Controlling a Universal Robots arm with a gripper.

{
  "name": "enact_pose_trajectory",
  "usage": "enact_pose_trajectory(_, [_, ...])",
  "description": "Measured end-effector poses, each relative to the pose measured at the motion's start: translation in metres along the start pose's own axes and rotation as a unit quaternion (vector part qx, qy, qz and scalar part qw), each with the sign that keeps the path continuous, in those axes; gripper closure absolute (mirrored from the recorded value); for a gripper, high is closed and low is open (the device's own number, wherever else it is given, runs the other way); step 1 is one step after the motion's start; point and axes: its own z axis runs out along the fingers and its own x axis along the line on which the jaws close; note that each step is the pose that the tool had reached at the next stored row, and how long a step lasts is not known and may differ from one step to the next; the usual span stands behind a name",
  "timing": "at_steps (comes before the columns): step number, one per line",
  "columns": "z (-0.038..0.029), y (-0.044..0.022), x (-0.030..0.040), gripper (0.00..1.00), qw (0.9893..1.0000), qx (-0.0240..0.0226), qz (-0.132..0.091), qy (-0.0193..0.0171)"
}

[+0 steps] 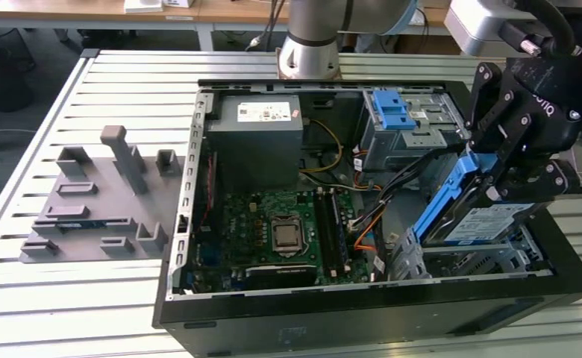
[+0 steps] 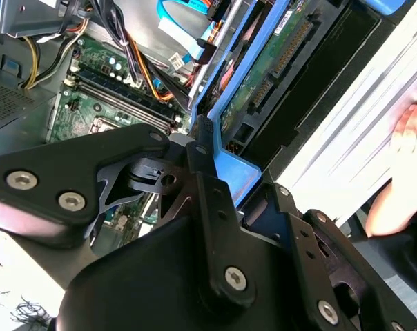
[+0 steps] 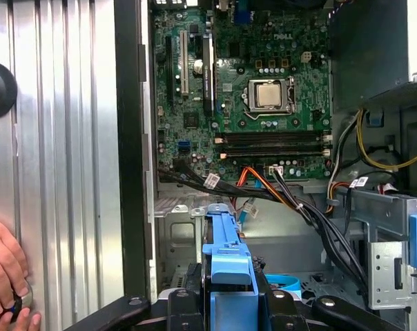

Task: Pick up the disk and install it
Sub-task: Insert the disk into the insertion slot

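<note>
Clamping the disk (image 1: 475, 220) by its blue rails, the gripper (image 1: 505, 186) holds it tilted, long axis slanting toward the drive cage (image 1: 470, 265) beneath.

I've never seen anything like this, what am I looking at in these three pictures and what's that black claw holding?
A robot arm reaches over an open desktop computer case lying on a slatted metal table. The exterior view comes from a camera off the arm; both wrist views come from cameras riding on it. Its black gripper is closed on the disk, a silver hard drive with blue rails, held tilted at the case's drive bay. Inside are a green motherboard and a grey power supply. A grey fixture tray sits beside the case, and a person's hand rests on the table.
</note>
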Motion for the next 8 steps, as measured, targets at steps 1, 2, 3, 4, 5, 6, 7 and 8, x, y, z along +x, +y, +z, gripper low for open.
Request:
enact_pose_trajectory(1, [0.0006,0.0000,0.0000,0.64,1.0000,0.0000,0.000,0.0000])
enact_pose_trajectory(2, [0.0013,0.0000,0.0000,0.64,1.0000,0.0000,0.000,0.0000])
enact_pose_trajectory(3, [0.0019,0.0000,0.0000,0.64,1.0000,0.0000,0.000,0.0000])
enact_pose_trajectory(4, [0.0026,0.0000,0.0000,0.64,1.0000,0.0000,0.000,0.0000])
enact_pose_trajectory(5, [0.0033,0.0000,0.0000,0.64,1.0000,0.0000,0.000,0.0000])
enact_pose_trajectory(6, [0.0040,0.0000,0.0001,0.64,1.0000,0.0000,0.000,0.0000])
enact_pose_trajectory(7, [0.0046,0.0000,0.0001,0.64,1.0000,0.0000,0.000,0.0000])
enact_pose_trajectory(8, [0.0053,0.0000,0.0001,0.64,1.0000,0.0000,0.000,0.0000])
